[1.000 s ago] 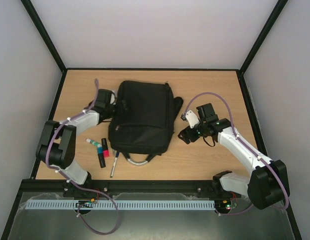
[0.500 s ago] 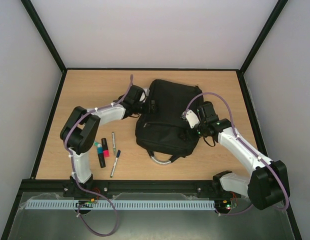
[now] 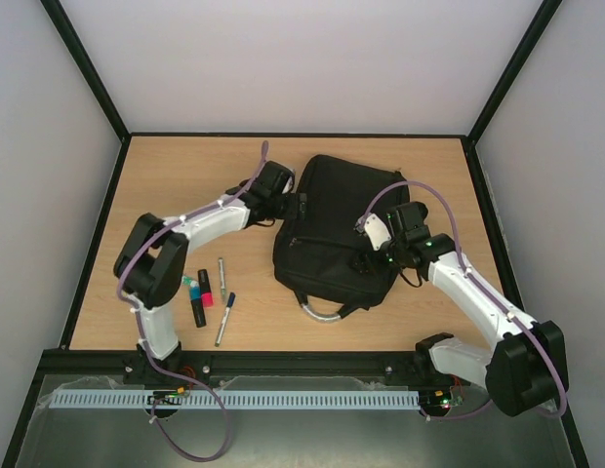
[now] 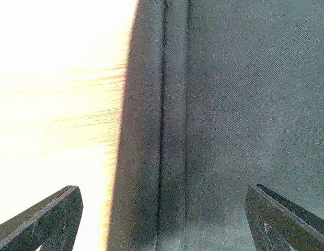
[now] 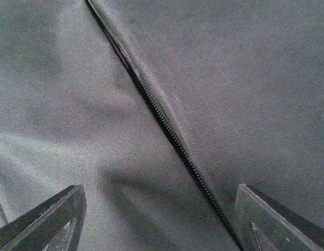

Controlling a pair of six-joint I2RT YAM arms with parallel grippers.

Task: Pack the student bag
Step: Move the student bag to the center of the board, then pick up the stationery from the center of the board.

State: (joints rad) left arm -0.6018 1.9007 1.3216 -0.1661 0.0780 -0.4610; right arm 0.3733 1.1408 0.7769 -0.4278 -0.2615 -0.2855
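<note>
The black student bag (image 3: pixel 337 229) lies flat on the wooden table, its grey looped handle (image 3: pixel 322 312) toward the near edge. My left gripper (image 3: pixel 291 203) is open at the bag's upper left edge; the left wrist view shows the bag's edge seam (image 4: pixel 175 130) between the spread fingers (image 4: pixel 55 219). My right gripper (image 3: pixel 366 258) is open over the bag's right side; the right wrist view shows the closed zip (image 5: pixel 162 120) running diagonally between the fingers (image 5: pixel 266 219). Neither gripper holds anything.
Left of the bag lie a green-capped highlighter (image 3: pixel 190 285), a pink-and-black marker (image 3: pixel 203 290), another black marker (image 3: pixel 198 312) and two pens (image 3: pixel 222 275) (image 3: pixel 225 318). Black frame rails edge the table (image 3: pixel 166 175).
The bag has slid right across the table, pushed by the left arm, which stretched right with it. The right gripper stayed about where it was and is now over the bag's right side. A pen under the bag became visible.
</note>
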